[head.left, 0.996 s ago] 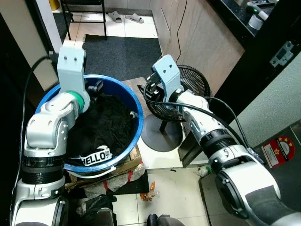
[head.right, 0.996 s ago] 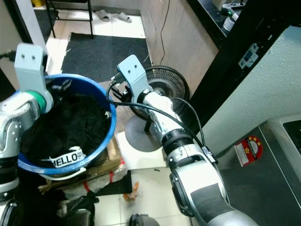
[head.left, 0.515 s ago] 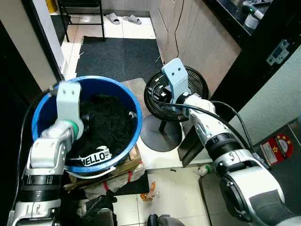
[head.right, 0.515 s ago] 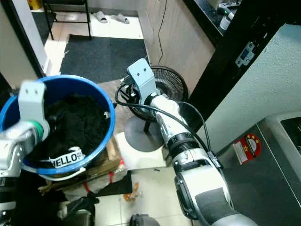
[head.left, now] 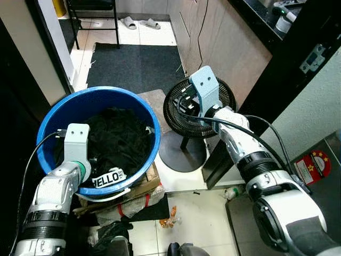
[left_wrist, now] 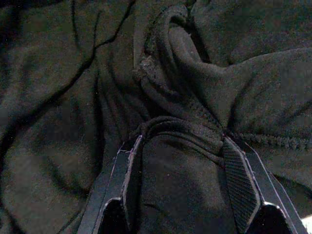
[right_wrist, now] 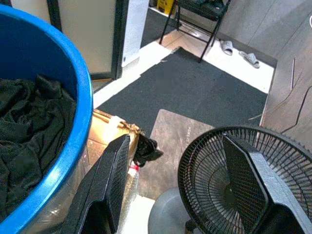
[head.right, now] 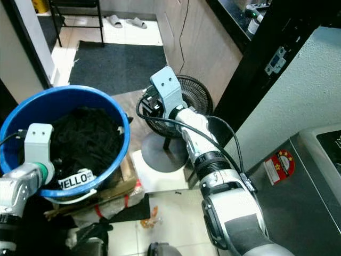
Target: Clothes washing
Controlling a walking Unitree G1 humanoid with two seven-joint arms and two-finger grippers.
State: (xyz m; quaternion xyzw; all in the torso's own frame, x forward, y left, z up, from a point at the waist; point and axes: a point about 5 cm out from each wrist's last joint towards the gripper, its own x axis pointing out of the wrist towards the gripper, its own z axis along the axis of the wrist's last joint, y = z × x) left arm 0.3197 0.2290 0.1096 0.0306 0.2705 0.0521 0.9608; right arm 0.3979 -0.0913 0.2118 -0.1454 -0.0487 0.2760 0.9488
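left arm: wrist down inside the blue tub [head.left: 143,160], on its near-left side
left gripper [left_wrist: 178,146]: fingers spread wide, pressed into the black clothes [head.left: 120,141]; a fold of dark fabric bunched between them, jaws not closed on it
black clothes: heaped in the blue tub, filling the lower part; a white band reading "HELLO" [head.left: 108,177] lies at the near edge of the heap
blue tub: sits on cardboard and plastic-wrapped bundles [head.left: 136,197] on the tiled floor, left of the fan
dark mat [head.left: 136,64]: on the floor beyond the tub; slippers [head.left: 141,22] at the far end
black fan [head.left: 200,112]: on a round base, just right of the tub
right arm: reaches forward over the fan
right gripper [right_wrist: 178,180]: fingers wide apart, holding nothing, in the air between tub rim and fan grille
red sticker [head.left: 314,166]: on the grey surface at far right
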